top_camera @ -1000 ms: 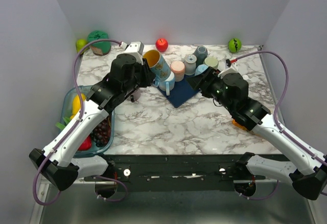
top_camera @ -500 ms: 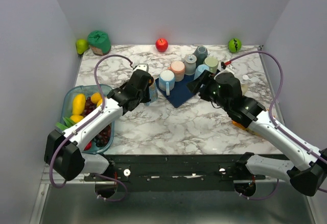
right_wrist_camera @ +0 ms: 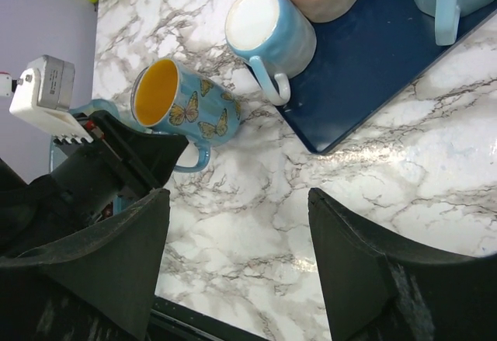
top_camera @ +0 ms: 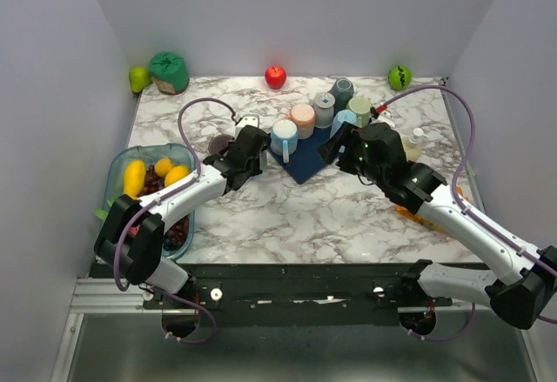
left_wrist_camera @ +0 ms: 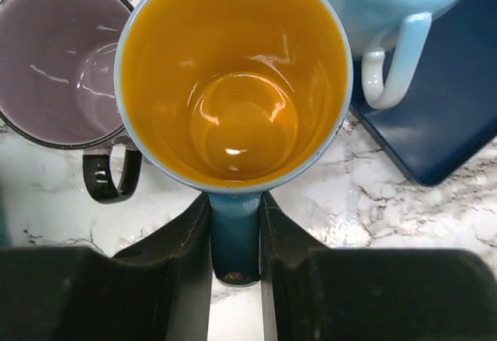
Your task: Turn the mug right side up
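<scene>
Left-arm grasp at the end of the righting step. The left gripper (left_wrist_camera: 234,218) is clenched on the handle (left_wrist_camera: 234,241) of the butterfly mug (left_wrist_camera: 233,108), with 1 finger on each side of the handle. The mug lies directly ahead of the fingers, its handle pointing back into the jaws. Its long axis runs along the left wrist camera's line of sight, so the orange interior and the whole rim are seen from the mouth. From the gripper, a dark mug (left_wrist_camera: 58,61) stands just beside the butterfly mug on the left. A light-blue mug (left_wrist_camera: 396,15) stands on a navy mat (left_wrist_camera: 450,123) ahead and to the right. The right gripper (right_wrist_camera: 237,201) is spread wide with nothing between its fingers, well apart from the mug. Whether the base sits flat on the marble table (top_camera: 287,208) cannot be told. The remaining move is judged to be a release, with the fingers drawn straight back off the handle.
</scene>
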`<state>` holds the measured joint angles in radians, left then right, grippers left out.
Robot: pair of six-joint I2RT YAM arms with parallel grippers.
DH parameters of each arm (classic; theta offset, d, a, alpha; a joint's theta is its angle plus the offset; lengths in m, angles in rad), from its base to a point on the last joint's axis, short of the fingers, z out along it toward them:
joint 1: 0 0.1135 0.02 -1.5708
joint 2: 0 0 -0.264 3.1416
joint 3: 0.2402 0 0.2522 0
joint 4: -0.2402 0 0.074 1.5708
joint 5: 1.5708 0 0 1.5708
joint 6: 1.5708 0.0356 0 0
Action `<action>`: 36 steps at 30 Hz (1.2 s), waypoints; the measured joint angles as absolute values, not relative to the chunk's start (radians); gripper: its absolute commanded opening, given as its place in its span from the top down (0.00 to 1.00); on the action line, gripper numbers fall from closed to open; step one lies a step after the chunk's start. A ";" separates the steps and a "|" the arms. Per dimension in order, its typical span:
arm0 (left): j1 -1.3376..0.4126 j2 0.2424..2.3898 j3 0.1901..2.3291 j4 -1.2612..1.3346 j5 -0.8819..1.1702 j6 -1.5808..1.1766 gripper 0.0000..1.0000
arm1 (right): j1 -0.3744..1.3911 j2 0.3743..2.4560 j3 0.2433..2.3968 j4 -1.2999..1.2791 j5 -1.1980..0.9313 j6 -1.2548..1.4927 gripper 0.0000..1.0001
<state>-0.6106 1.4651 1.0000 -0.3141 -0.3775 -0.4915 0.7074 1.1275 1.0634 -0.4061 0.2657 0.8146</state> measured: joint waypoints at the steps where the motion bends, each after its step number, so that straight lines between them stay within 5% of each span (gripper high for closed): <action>1: -0.609 1.473 0.997 -0.300 -0.387 -0.485 1.00 | 0.707 1.129 1.064 -0.406 0.267 0.812 0.21; 17: -0.497 1.567 0.983 -0.177 -0.402 -0.413 1.00 | 0.698 1.233 1.092 -0.413 0.275 0.776 0.20; 21: -0.491 1.573 0.983 -0.162 -0.380 -0.408 0.84 | 0.698 1.301 1.128 -0.423 0.275 0.758 0.20; 23: -0.491 1.577 0.983 -0.153 -0.362 -0.408 0.63 | 0.698 1.332 1.147 -0.432 0.274 0.750 0.20; 28: -0.492 1.581 0.983 -0.142 -0.338 -0.411 0.39 | 0.698 1.402 1.199 -0.464 0.274 0.730 0.18; 36: -0.493 1.559 0.983 -0.144 -0.335 -0.423 0.22 | 0.698 1.527 1.278 -0.490 0.272 0.685 0.15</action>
